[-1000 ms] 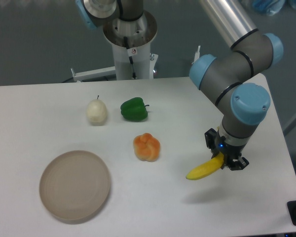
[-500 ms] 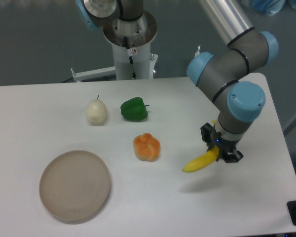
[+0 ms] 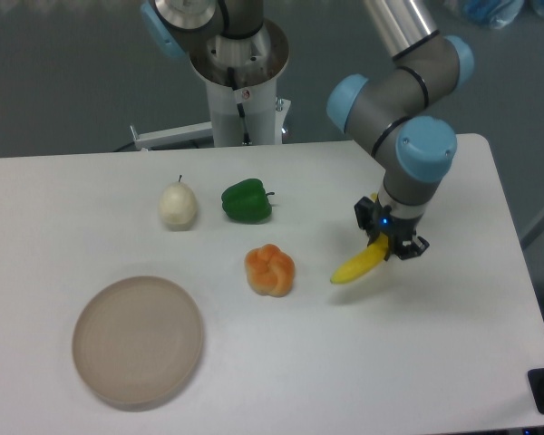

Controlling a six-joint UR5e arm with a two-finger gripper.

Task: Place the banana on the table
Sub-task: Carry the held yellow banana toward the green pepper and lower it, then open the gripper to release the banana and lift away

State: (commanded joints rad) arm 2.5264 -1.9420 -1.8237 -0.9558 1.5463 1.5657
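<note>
Right of centre frame, tool [image 3: 387,246] clamps banana's [image 3: 357,265] upper end; long axis slants down-left (tip low), over bare counter [image 3: 372,353].

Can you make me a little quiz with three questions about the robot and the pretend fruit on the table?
1. What is the gripper holding?
2. True or false: the plate has fruit on it.
3. Which sits nearest the banana: A) green pepper, B) orange fruit, C) pale pear-like fruit?

Key: 1. The banana, above the table. 2. False. 3. B.
</note>
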